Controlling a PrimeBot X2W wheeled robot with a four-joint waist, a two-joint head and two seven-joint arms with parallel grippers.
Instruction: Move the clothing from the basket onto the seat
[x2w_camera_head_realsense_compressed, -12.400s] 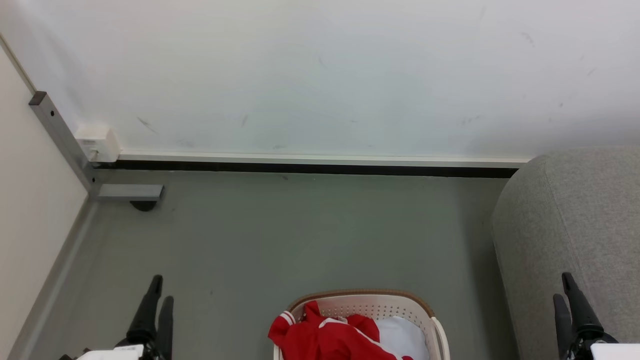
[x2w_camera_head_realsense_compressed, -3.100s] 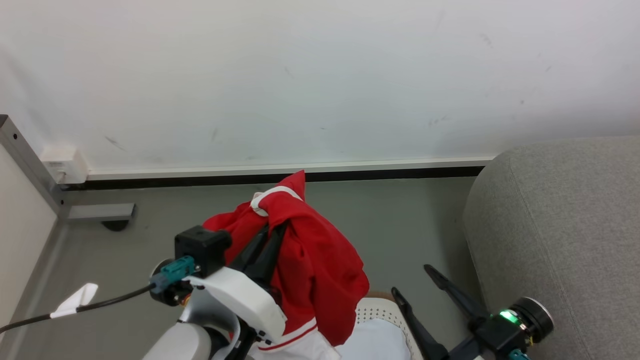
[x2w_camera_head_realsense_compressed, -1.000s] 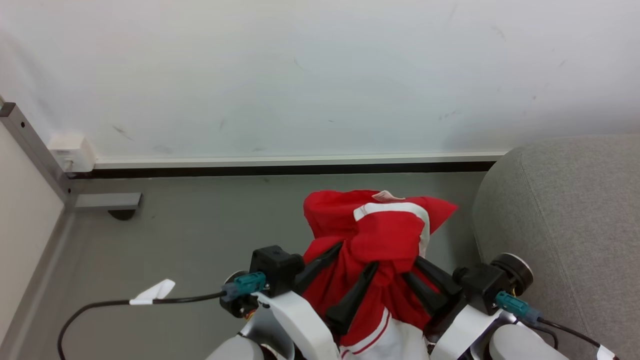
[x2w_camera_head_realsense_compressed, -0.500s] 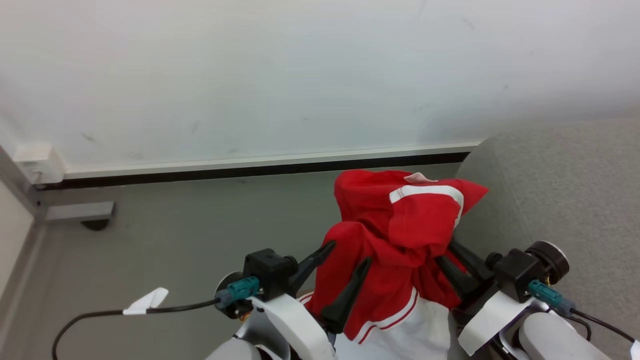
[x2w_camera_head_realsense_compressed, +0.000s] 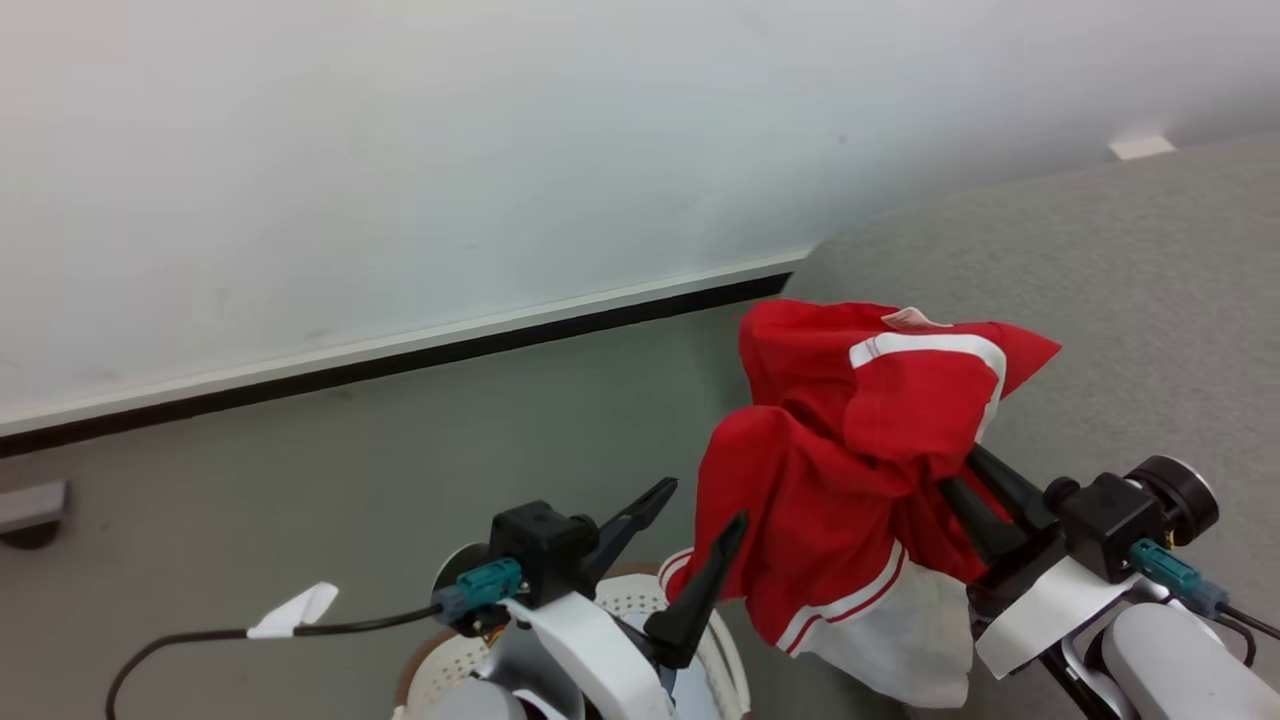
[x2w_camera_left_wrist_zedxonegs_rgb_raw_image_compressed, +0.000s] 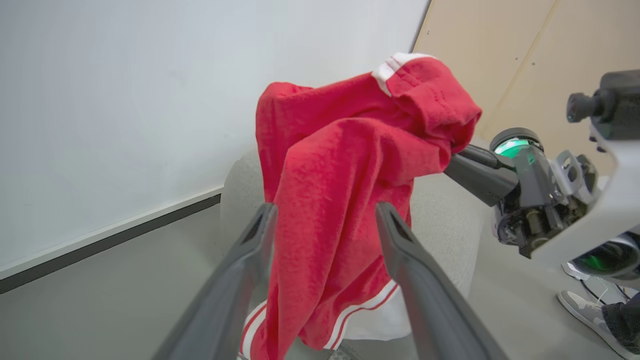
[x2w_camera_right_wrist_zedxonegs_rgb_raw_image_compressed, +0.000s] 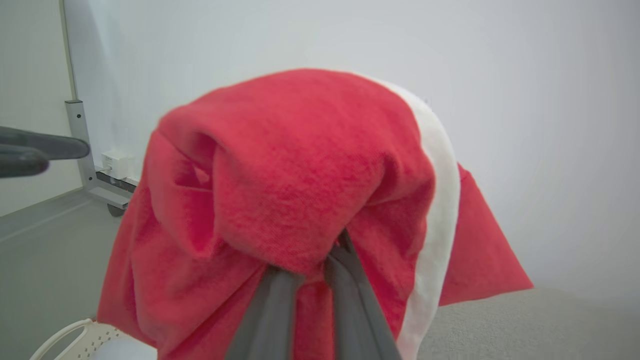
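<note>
Bare lab-like room: blank white wall (x2w_camera_head_realsense_compressed: 400, 150), grey floor (x2w_camera_head_realsense_compressed: 300, 450), grey sofa (x2w_camera_head_realsense_compressed: 1150, 300).

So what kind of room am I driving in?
Likely a staged living-room corner in a test space: grey fabric sofa, perforated laundry basket, bare white wall over a plain grey floor.

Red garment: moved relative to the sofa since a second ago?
Yes, toward the seat: the clothing now overlaps more of its grey arm than before.

A plain white wall (x2w_camera_head_realsense_compressed: 400, 150) is being lit evenly across the upper frame. Along its foot, a white skirting with a black strip (x2w_camera_head_realsense_compressed: 400, 350) is being met by grey floor (x2w_camera_head_realsense_compressed: 300, 470). A beige panel (x2w_camera_left_wrist_zedxonegs_rgb_raw_image_compressed: 525, 60) is being shown at upper right of the left wrist view.
</note>
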